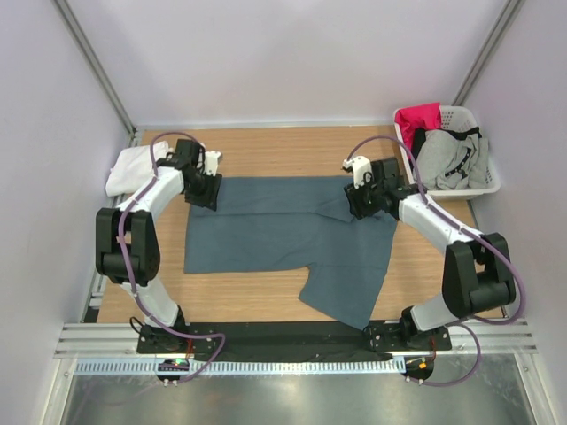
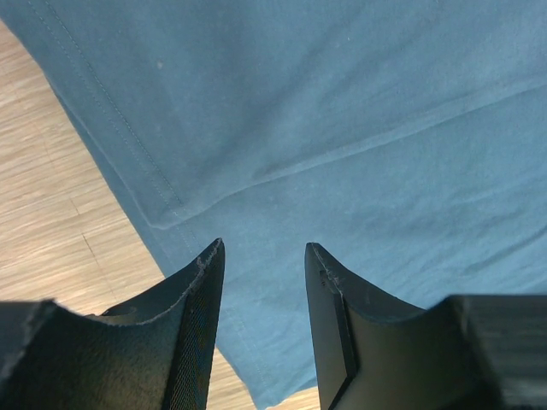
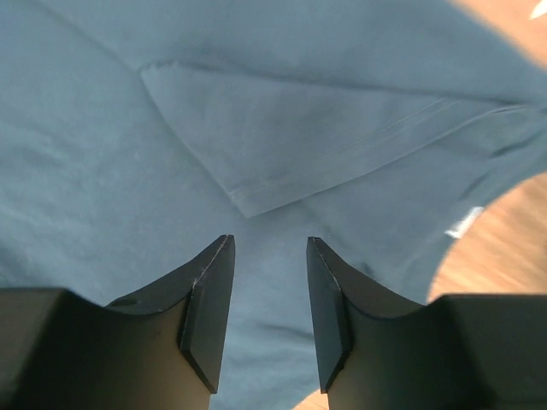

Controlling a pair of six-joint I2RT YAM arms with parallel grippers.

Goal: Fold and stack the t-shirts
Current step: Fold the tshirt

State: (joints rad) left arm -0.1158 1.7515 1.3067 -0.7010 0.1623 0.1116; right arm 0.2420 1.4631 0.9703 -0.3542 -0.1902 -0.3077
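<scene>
The slate-blue t-shirt lies flat on the wooden table, its far part folded over, with one sleeve reaching toward the near edge. My left gripper hovers over the shirt's far left corner. It stands open above the hemmed cloth, holding nothing. My right gripper is over the far right corner, also open with only fabric beneath it. A small white label peeks out at the shirt's edge. The white t-shirt lies folded at the table's far left.
A white laundry basket at the back right holds a red garment and a grey one. White walls enclose the table on three sides. Both arm bases sit on the black rail at the near edge.
</scene>
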